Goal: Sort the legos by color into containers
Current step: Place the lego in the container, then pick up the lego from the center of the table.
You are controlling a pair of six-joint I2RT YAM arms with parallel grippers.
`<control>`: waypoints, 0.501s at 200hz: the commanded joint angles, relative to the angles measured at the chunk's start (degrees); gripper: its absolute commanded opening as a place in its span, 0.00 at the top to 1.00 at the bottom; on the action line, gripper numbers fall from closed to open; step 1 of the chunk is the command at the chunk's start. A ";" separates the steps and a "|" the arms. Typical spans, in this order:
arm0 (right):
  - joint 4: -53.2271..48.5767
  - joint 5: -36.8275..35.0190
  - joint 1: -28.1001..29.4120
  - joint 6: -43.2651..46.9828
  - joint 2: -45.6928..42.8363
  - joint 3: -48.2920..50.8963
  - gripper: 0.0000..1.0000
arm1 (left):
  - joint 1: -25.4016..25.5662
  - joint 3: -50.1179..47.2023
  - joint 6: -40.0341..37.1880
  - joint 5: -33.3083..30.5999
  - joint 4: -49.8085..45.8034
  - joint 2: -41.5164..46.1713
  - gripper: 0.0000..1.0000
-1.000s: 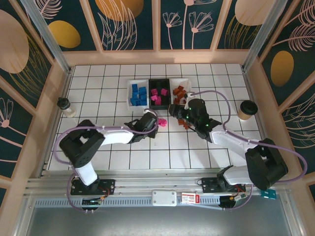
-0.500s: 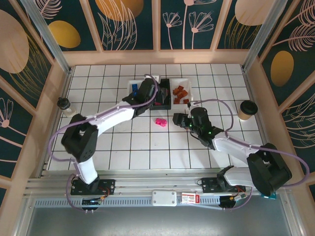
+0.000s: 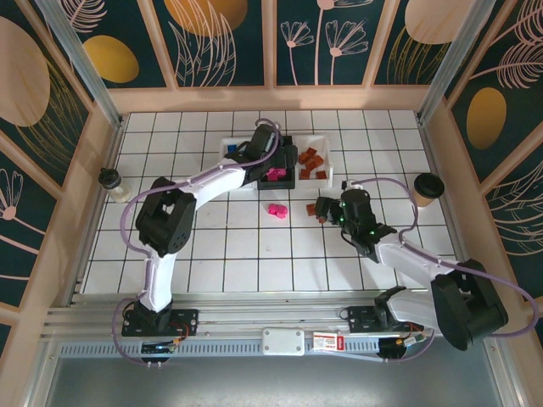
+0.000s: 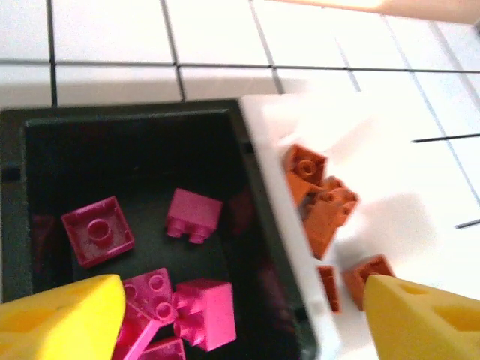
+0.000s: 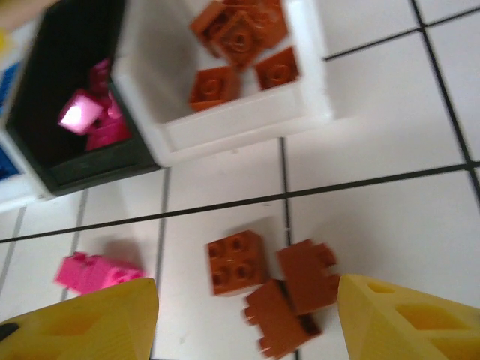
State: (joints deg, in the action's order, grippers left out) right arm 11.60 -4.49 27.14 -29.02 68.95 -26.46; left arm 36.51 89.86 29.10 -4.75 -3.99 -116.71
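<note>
My left gripper [image 3: 270,166] [image 4: 240,330] hangs open over the black container [image 3: 288,178] [image 4: 135,120], which holds several magenta legos [image 4: 193,214]. Nothing sits between its yellow fingertips [image 4: 64,322]. To its right, a white container [image 3: 331,172] [image 5: 240,124] holds orange-brown legos [image 4: 322,206] [image 5: 240,37]. A white container [image 3: 224,144] to the left holds blue legos [image 3: 231,153]. My right gripper [image 3: 327,209] [image 5: 247,319] is open low over three loose orange-brown legos [image 5: 236,261] on the floor tiles. Two magenta legos lie loose to their left.
A paper cup with a dark lid [image 3: 427,189] stands at the right wall. A small bottle [image 3: 113,183] stands at the left wall. Wooden walls enclose the white tiled floor [image 3: 246,254].
My left arm swung from the floor beside the loose magenta legos up over the black container, and its jaws opened. My right gripper shifted a little to the right over the orange-brown legos.
</note>
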 commanded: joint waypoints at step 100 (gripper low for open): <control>3.53 8.84 -5.44 1.41 19.23 -7.49 0.46 | 4.03 -38.54 3.77 0.02 10.93 32.06 0.01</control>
State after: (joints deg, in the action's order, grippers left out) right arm 13.28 1.10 21.74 -28.58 86.61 -32.75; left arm 40.77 55.42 31.77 -3.86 5.28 -87.83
